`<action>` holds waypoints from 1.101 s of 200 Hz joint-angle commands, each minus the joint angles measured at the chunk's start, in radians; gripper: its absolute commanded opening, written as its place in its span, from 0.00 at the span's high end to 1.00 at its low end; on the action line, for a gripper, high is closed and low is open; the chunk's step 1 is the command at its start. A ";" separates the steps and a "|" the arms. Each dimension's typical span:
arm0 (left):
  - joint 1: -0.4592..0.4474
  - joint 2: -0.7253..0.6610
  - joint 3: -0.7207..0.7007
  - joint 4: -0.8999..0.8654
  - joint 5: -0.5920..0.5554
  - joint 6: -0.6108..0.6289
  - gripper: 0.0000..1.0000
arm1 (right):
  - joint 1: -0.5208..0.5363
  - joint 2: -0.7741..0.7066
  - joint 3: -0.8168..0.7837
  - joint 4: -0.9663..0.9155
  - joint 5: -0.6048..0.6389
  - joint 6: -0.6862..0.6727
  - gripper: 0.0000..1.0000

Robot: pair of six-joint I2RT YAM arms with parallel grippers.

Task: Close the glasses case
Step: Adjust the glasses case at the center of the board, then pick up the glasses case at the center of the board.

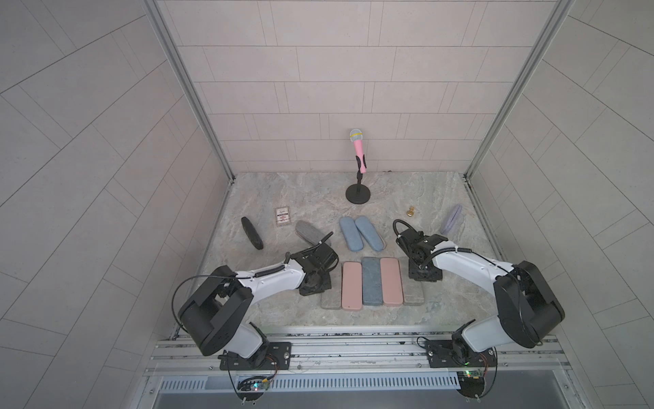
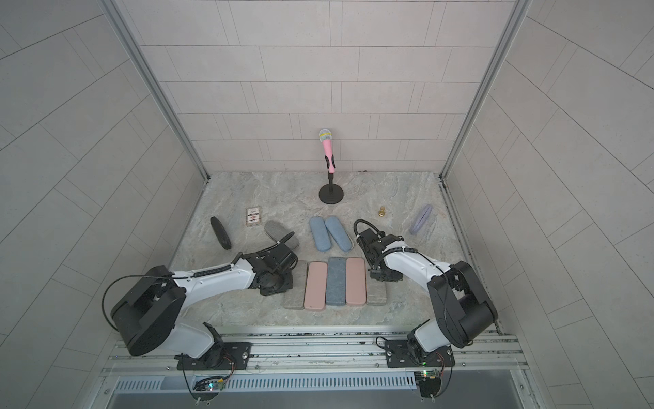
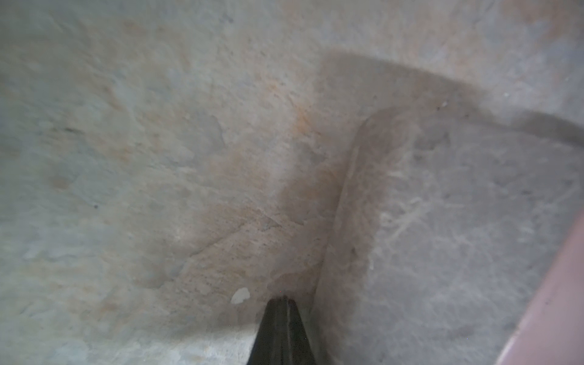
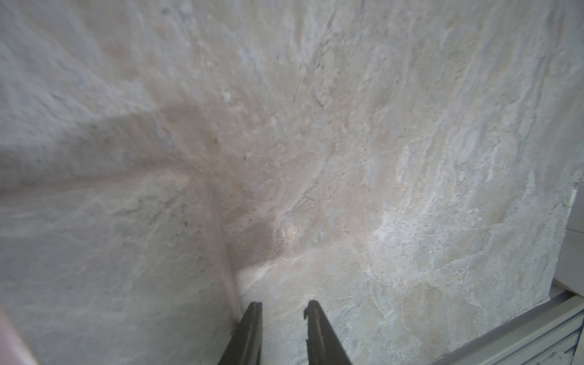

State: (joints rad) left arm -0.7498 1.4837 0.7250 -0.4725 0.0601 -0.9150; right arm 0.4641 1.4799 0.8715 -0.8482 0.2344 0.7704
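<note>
1. Tips of the left gripper (image 3: 282,305) are pressed together, gripping nothing, over the table (image 3: 126,158) just outside the nine-o'clock flap (image 3: 442,221) of the case, which is stone-patterned.
2. The glasses case (image 1: 371,281) lies unfolded flat at six o'clock on the table, between the two arms: pink, blue-grey and pink panels side by side.
3. The right gripper (image 4: 283,305) has its jaws slightly apart and empty at the three-o'clock flap (image 4: 110,252), one finger (image 4: 249,328) just beside that flap's edge.
4. A blue clamshell case (image 1: 361,234) lies open at twelve o'clock from the unfolded one.
</note>
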 commanded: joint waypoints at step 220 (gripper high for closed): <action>0.216 0.008 0.182 -0.157 0.019 0.175 1.00 | -0.398 0.448 0.589 0.052 0.250 0.054 0.07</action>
State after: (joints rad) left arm -0.5446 1.4597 0.8845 -0.6239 0.0658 -0.7647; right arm 0.1089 1.8755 1.4124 -0.7841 0.4595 0.8356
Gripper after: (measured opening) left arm 0.043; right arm 0.927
